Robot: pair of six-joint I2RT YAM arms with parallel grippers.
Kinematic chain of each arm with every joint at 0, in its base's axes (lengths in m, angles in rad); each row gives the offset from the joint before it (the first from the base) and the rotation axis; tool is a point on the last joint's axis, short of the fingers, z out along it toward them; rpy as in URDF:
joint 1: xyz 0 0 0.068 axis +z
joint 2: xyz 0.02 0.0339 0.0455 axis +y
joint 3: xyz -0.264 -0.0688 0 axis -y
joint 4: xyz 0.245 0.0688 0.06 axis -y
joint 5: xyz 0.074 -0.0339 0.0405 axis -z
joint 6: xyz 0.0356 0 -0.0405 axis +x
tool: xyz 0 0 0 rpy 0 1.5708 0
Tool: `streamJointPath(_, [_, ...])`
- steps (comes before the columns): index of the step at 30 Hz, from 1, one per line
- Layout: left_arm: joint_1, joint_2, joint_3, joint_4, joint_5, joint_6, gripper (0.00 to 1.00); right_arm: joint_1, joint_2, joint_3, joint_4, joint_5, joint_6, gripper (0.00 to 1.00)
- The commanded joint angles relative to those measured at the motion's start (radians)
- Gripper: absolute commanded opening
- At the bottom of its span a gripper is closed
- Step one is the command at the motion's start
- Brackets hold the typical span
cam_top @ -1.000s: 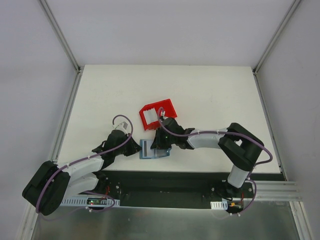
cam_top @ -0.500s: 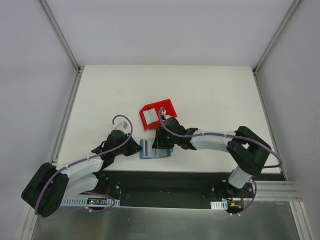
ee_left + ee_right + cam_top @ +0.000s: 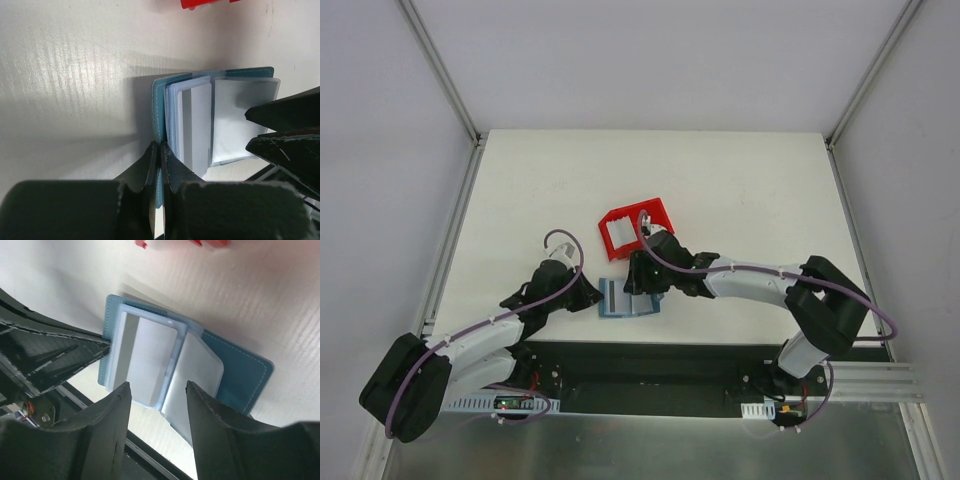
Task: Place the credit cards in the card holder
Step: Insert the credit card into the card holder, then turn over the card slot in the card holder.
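- My left end effector point(image 3: 592, 297) point(image 3: 160, 148) is clenched on the teal cover at the left edge of the card holder point(image 3: 620, 301) point(image 3: 159, 102) point(image 3: 246, 373), pinning it to the worktop point(image 3: 740, 190).
- My right end effector point(image 3: 638, 285) point(image 3: 155, 389) hangs over the holder with its jaws spread, grasping nothing.
- The red bin point(image 3: 657, 214) sits just beyond the holder, on its far side. Pale credit cards point(image 3: 618, 230) lie inside it; I cannot tell how many.
- The card holder lies opened flat, close to the near edge of the worktop, between my two end effectors.
- One white credit card point(image 3: 196, 125) point(image 3: 146, 362) sits in the holder's pale blue pocket on the side I am pinching. A clear sleeve point(image 3: 240, 120) point(image 3: 196, 374) fans out beside it.
- Spread open, the holder's longer span runs left to right, slightly tilted, inner face up.
- Since a second ago my right elbow has swung out to the right. That end effector has stayed over the holder. Holder, bin and left arm have not shifted.
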Motion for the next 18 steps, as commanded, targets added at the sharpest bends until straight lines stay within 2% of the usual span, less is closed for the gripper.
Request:
streamJointPath(1, [-0.010,-0.031,0.036,-0.013,0.031,0.023,0.00,0.026,-0.027,0.061,-0.034,0.006,-0.038,0.52])
streamJointPath(12, [-0.012,-0.066,0.051,-0.030,0.054,0.033,0.00,0.098,0.060,0.196,-0.174,0.104,-0.081,0.62])
streamJointPath(18, [-0.010,-0.076,0.054,-0.030,0.057,0.031,0.00,0.115,0.105,0.251,-0.232,0.121,-0.098,0.63])
